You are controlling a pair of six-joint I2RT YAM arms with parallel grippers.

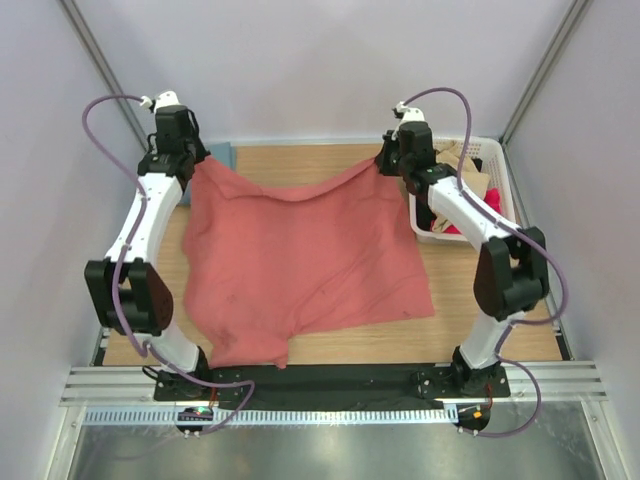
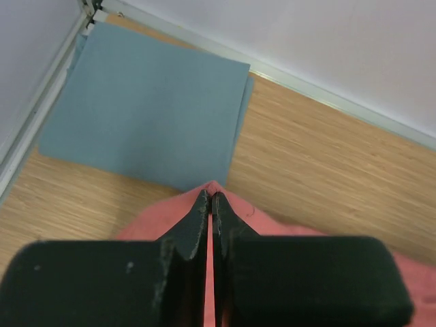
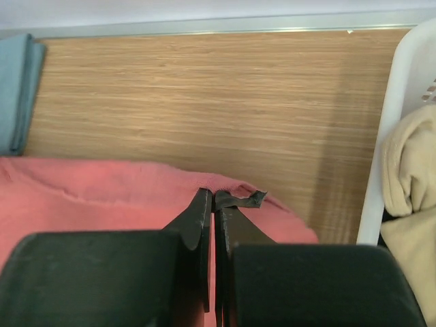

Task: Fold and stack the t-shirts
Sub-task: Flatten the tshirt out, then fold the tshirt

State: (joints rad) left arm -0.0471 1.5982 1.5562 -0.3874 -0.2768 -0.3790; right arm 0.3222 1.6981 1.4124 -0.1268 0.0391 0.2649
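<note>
The salmon-red t-shirt (image 1: pixel 300 250) hangs spread between both grippers, its far edge lifted and its near part lying on the table. My left gripper (image 1: pixel 195 160) is shut on its far left corner (image 2: pixel 211 187). My right gripper (image 1: pixel 385 160) is shut on its far right corner (image 3: pixel 231 187). The teal-blue t-shirt (image 2: pixel 146 102) lies folded flat at the far left corner of the table, beyond the left gripper. It also shows in the top view (image 1: pixel 222 155) and at the left edge of the right wrist view (image 3: pixel 15 88).
A white basket (image 1: pixel 500 180) with beige and pink clothes stands at the far right, close to the right arm; its wall shows in the right wrist view (image 3: pixel 392 136). Enclosure walls stand on the left, right and back.
</note>
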